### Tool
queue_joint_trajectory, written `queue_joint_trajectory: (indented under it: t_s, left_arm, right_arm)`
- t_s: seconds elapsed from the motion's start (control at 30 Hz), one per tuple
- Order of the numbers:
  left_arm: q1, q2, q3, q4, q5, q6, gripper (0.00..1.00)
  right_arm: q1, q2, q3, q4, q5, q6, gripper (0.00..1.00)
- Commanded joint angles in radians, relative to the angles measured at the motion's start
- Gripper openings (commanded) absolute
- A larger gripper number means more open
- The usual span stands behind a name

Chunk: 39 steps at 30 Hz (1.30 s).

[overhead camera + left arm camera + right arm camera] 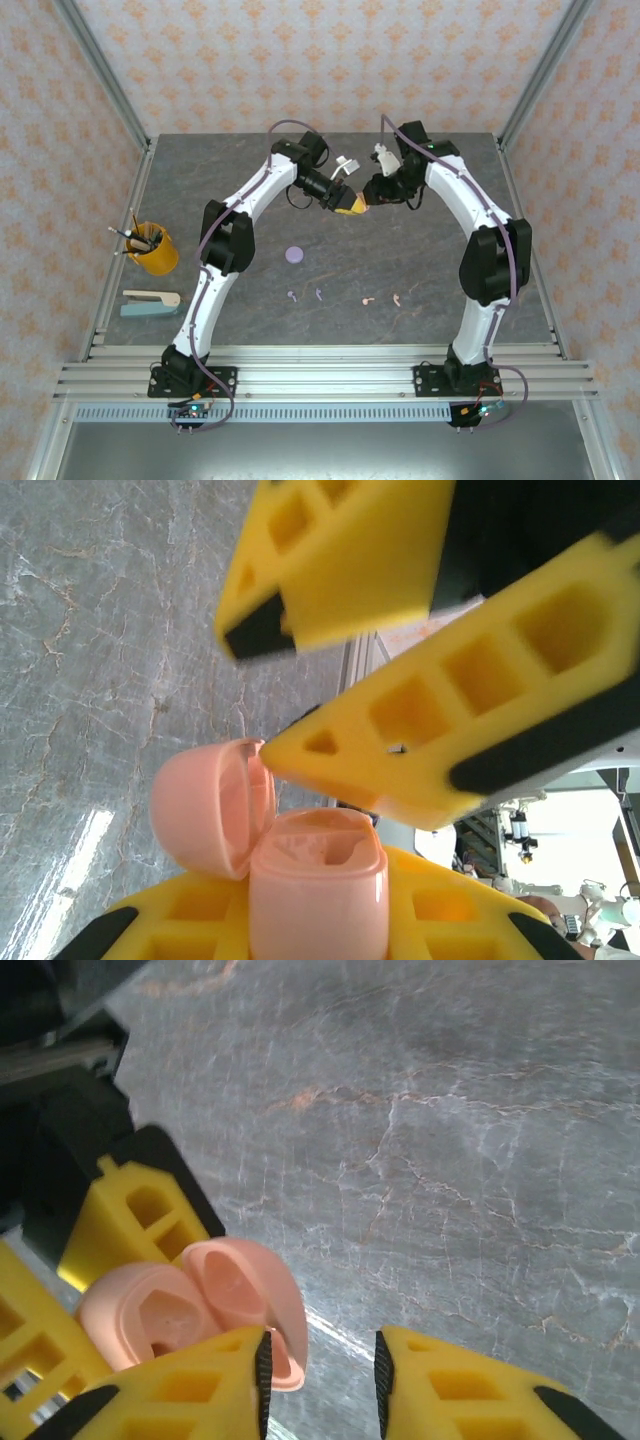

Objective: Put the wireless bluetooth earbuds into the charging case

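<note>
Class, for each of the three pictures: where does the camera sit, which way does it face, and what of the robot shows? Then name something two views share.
Top external: above and behind the arms, looking down on the grey table; both arms whole, left claw and right claw close together far centre.
Left wrist: on the left arm, looking along its own yellow fingers, clamped on the open pink case; right claw's fingers above.
Right wrist: on the right arm, looking down past its own fingers at table and case.
Shared: both wrist views show the case.
</note>
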Motion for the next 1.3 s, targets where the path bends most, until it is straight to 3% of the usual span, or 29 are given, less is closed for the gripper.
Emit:
queue_joint_trajectory:
  t_s: [0.0, 0.27, 0.4, 0.57, 0.67, 0.83, 0.97, 1.27]
  left_arm:
    - [0.0, -0.03, 0.021, 0.008, -0.052, -0.006, 0.0]
    - [-0.004, -0.176, -0.123, 0.297, -0.285, -0.204, 0.0]
    - [-0.013, -0.251, -0.195, 0.449, -0.448, -0.296, 0.0]
    - [-0.036, -0.285, -0.207, 0.522, -0.645, -0.363, 0.0]
    - [-0.049, -0.277, -0.196, 0.551, -0.705, -0.397, 0.0]
    - [-0.09, -0.306, -0.222, 0.578, -0.929, -0.31, 0.0]
    - [-0.134, -0.399, -0.354, 0.689, -1.212, -0.243, 0.0]
    - [-0.137, -0.575, -0.653, 0.888, -1.507, -0.42, 0.0]
  right_arm:
    - [-0.039, -0.112, -0.014, 0.039, 0.034, 0.074, 0.44]
    - [-0.071, -0.261, -0.077, -0.018, 0.196, 0.28, 0.5]
    - [-0.069, -0.366, -0.222, 0.031, 0.191, 0.42, 0.5]
    - [-0.038, -0.464, -0.378, 0.024, 0.206, 0.505, 0.5]
    - [0.008, -0.501, -0.446, -0.012, 0.264, 0.543, 0.5]
    - [0.051, -0.557, -0.578, 0.003, 0.308, 0.62, 0.5]
    - [0.088, -0.585, -0.667, 0.05, 0.318, 0.673, 0.5]
    - [0.171, -0.601, -0.755, 0.063, 0.439, 0.726, 0.48]
